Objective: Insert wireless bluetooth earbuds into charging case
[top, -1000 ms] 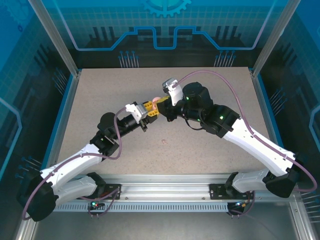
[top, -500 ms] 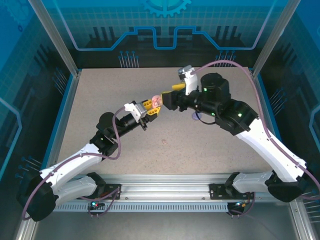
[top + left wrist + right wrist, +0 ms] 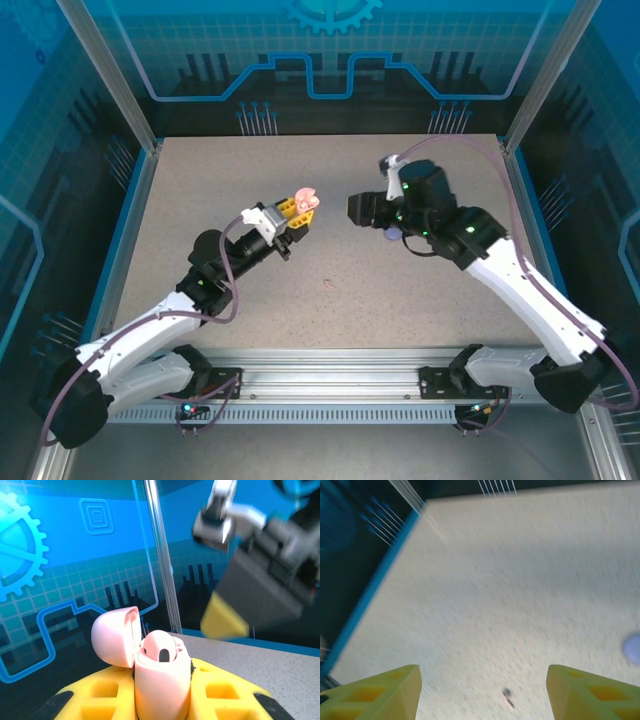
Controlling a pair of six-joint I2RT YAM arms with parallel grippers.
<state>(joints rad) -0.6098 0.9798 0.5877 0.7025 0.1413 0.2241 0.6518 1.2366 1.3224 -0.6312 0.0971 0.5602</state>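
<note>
The left jaws are clamped on a pale pink charging case, held above the surface with its lid flipped open and an earbud seated inside. The right jaws stand open and empty near it, not touching. Another tiny earbud lies on the surface nearer the arms' bases.

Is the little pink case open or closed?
Open: the pink case has its lid flipped back, showing the inside.
</note>
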